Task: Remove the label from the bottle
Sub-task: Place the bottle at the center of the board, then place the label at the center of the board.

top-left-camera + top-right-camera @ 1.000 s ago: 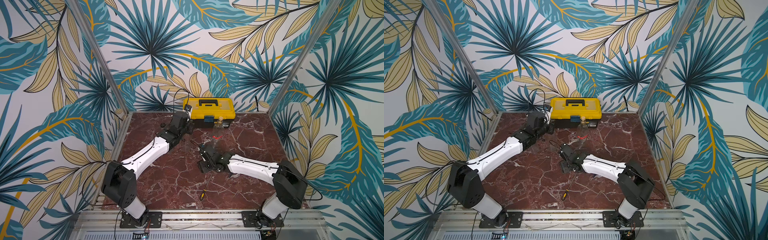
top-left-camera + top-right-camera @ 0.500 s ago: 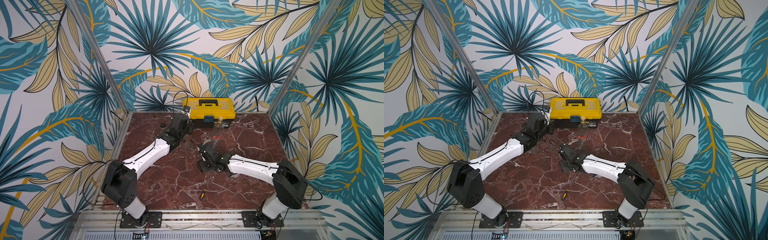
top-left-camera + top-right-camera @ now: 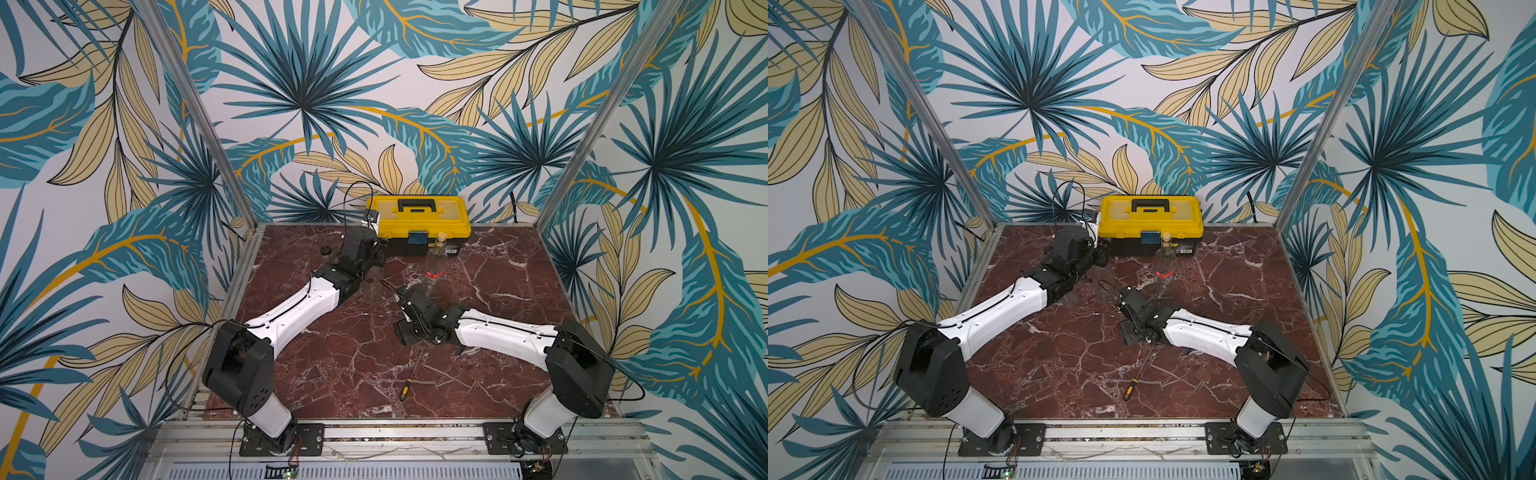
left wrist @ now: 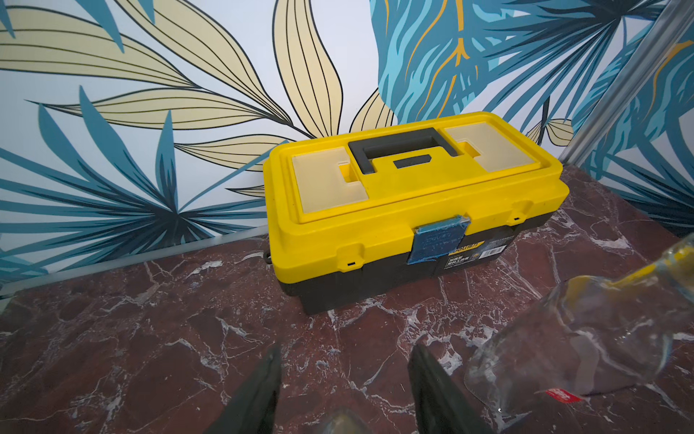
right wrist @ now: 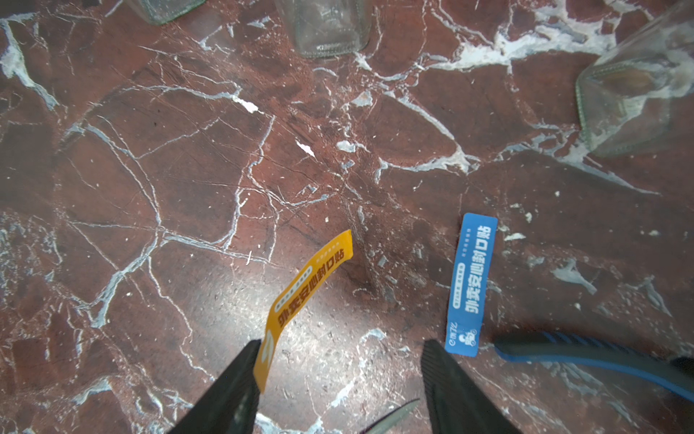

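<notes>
A clear bottle (image 3: 437,259) with a pale stopper stands in front of the toolbox, a red label (image 3: 434,274) around its lower part; it also shows in the left wrist view as the bottle (image 4: 586,330) with a red label scrap (image 4: 561,394). My left gripper (image 4: 347,349) is open over another bottle's stopper, left of this bottle and apart from it. My right gripper (image 5: 341,344) is open, pointing down at the table, with an orange label (image 5: 300,297) stuck to one finger. A blue label (image 5: 471,285) lies flat beside it.
A yellow toolbox (image 3: 417,216) sits at the back wall. Other clear bottles (image 5: 326,26) stand between the arms. A screwdriver (image 3: 409,380) lies near the front, a black cap (image 3: 326,250) at the back left, and a blue-edged strap (image 5: 601,360) by the right gripper.
My left gripper has opened from shut, and its arm has shifted slightly left, away from the toolbox. The right arm has not moved.
</notes>
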Available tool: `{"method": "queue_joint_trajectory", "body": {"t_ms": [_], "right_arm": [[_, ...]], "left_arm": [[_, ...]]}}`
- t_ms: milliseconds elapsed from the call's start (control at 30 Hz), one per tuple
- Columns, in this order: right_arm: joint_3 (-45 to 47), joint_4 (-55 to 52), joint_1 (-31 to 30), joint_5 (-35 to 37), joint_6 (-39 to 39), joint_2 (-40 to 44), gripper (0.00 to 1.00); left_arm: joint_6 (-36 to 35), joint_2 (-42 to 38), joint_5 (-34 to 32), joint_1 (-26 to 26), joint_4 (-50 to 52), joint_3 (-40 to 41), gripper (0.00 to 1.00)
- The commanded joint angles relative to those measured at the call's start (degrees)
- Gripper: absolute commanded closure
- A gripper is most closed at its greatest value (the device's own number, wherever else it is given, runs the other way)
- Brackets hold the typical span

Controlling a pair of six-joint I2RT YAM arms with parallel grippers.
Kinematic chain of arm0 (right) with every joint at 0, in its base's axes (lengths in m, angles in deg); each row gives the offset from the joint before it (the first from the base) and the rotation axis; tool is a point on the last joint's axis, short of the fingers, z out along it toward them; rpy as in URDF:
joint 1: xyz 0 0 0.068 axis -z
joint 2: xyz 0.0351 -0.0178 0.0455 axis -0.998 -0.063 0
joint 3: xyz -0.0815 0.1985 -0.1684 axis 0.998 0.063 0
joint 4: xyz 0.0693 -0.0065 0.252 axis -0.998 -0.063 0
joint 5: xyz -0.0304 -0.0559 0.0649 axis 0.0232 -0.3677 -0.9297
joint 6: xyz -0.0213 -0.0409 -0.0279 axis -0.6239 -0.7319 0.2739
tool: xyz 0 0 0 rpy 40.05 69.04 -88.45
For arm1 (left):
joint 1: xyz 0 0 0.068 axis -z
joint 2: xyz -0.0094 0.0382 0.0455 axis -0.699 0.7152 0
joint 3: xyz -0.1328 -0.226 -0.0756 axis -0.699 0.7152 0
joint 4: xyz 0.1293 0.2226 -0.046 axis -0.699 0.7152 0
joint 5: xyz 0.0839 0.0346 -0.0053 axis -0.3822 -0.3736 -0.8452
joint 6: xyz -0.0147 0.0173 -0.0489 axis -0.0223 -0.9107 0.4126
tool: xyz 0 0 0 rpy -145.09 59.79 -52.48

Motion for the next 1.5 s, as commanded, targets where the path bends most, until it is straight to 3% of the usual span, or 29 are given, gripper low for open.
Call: {"method": "queue_joint_trajectory", "body": {"t_ms": [0, 167, 333, 567, 833, 1067, 1333, 1467], "right_arm": [[0.66, -0.16, 0.07, -0.58, -0.67, 0.19, 0.32], [0.19, -0.6, 0.13, -0.82, -0.81, 0.91, 0.31], [-1.42, -2.65, 0.26, -3.35, -1.04, 1.93, 0.19], [-2.68, -4.38, 1.33, -9.74, 0.43, 3.23, 0.03], [-2.46, -4.56, 4.87, -16.1, 2.86, 5.81, 0.02], [-2.37, -4.84, 5.7, -18.25, 4.49, 5.8, 0.02], [-1.87, -4.67, 6.84, -20.07, 6.53, 6.8, 0.03], [-2.29, -7.18, 6.97, -17.56, 6.47, 8.21, 0.04]], "left_arm": [[0.12, -3.15, -1.21, 0.22, -1.28, 0.77, 0.4], [0.68, -6.69, -3.22, 0.18, -1.28, 0.91, 0.36], [2.5, -12.7, -1.73, -0.02, -0.64, 1.83, 0.36], [11.58, -22.54, 4.11, 0.41, 8.33, 7.22, 0.36], [20.31, -31.33, 6.51, 4.7, 13.78, 18.68, 0.38], [27.14, -31.91, 8.85, 8.06, 14.19, 28.12, 0.38], [26.09, -24.67, 8.34, 12.5, 13.57, 30.09, 0.38], [26.95, -25.78, 7.17, 12.92, 13.13, 30.87, 0.38]]}}
